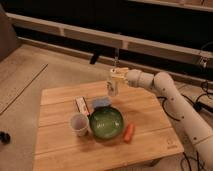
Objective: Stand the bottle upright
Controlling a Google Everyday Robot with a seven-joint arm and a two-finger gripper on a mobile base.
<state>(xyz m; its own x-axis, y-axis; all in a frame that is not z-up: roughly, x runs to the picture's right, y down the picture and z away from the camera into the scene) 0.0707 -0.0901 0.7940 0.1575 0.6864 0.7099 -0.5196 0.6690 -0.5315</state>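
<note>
Your wooden desk (60, 145) fills the lower frame, and the white arm (170, 95) reaches in over its far edge from the right. On the boards sit a green bowl (105, 121), a white cup (79, 123) just beside it on the left, a flat pack (81, 105) and a small blue object (101, 102) behind them, and a carrot (129, 131) to the bowl's right. Above the far side of the desk, the claw (115, 80) is clamped on the bottle (113, 90) — the bottle hangs roughly vertical in the air, clear of the wood and behind the bowl. You appear to be at the carry-and-place step: the lift looks done, the setting down not yet. The next move calls for you to lower it to the right, onto the bare boards right of the blue object, base flat, and release only once it bears its own weight — a tilt at release could topple it. No writing is legible: the bottle's label and the pack's dark markings cannot be read.
</note>
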